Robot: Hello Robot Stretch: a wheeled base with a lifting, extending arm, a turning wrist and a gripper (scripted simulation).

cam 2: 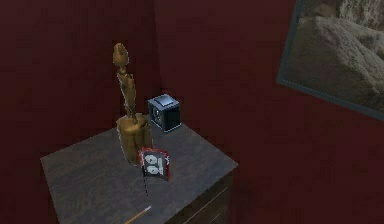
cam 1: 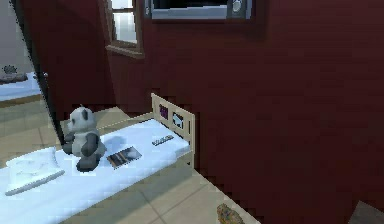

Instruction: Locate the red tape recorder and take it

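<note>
A small red tape recorder (cam 2: 154, 166) with a dark cassette face leans upright on a dark wooden cabinet top (cam 2: 80, 175) in the arm side view, just right of a tall wooden figure (cam 2: 125, 110). Behind it stands a small dark cube-shaped box (cam 2: 165, 113) with a pale top.
Dark red walls surround the cabinet; a framed picture (cam 2: 335, 50) hangs at the arm side view's upper right. In the forward view a low bed (cam 1: 100, 170) carries a toy panda (cam 1: 83, 137), a book (cam 1: 35, 172) and a small remote (cam 1: 162, 141). A window sits high on the wall.
</note>
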